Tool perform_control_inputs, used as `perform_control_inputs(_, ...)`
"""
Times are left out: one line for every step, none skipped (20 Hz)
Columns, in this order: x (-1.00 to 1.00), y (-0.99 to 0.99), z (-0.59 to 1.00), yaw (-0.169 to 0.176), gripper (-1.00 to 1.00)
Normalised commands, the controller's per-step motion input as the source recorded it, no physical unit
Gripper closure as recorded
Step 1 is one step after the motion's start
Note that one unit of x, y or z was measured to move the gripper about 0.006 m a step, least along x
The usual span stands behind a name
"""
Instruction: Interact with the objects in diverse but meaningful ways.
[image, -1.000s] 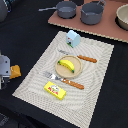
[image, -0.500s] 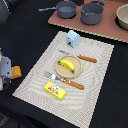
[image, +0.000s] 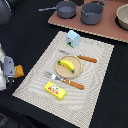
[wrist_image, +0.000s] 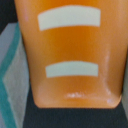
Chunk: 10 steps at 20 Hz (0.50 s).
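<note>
My gripper (image: 13, 72) is at the exterior view's left edge, off the placemat, and looks shut on the orange-brown bread loaf (image: 19, 71). The loaf (wrist_image: 70, 55) fills the wrist view, showing two pale stripes. A yellow banana (image: 67, 64) lies on a tan round plate (image: 58, 71) in the middle of the placemat. A flat yellow box (image: 55, 90) lies near the mat's front edge. A pale blue carton (image: 73, 38) stands at the mat's far side. A dark grey frying pan (image: 65, 8) and a pot (image: 92, 12) sit at the back.
A striped beige placemat (image: 95, 85) lies on the black table. A fork (image: 65, 80) and a knife (image: 80, 56), both with orange handles, flank the plate. A brown board (image: 107, 27) at the back holds the pots, with another pot (image: 122, 17) at the right edge.
</note>
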Motion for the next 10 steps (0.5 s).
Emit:
perform_control_inputs(0.09,0.16,0.09,0.0,-1.0)
perform_control_inputs(0.1,0.16,0.07,0.0,-1.0)
perform_control_inputs(0.09,0.15,0.08,0.0,-1.0)
perform_control_inputs(0.07,0.15,0.11,0.0,-1.0)
perform_control_inputs(0.07,0.14,0.17,0.0,-1.0)
perform_control_inputs(0.08,0.16,0.29,0.0,-1.0)
perform_control_inputs(0.07,0.15,0.63,0.0,-1.0)
perform_control_inputs(0.14,0.15,0.88,0.0,-1.0)
perform_control_inputs(0.3,0.22,0.96,0.0,-1.0)
perform_control_inputs(0.41,0.25,0.97,-0.015,-1.0)
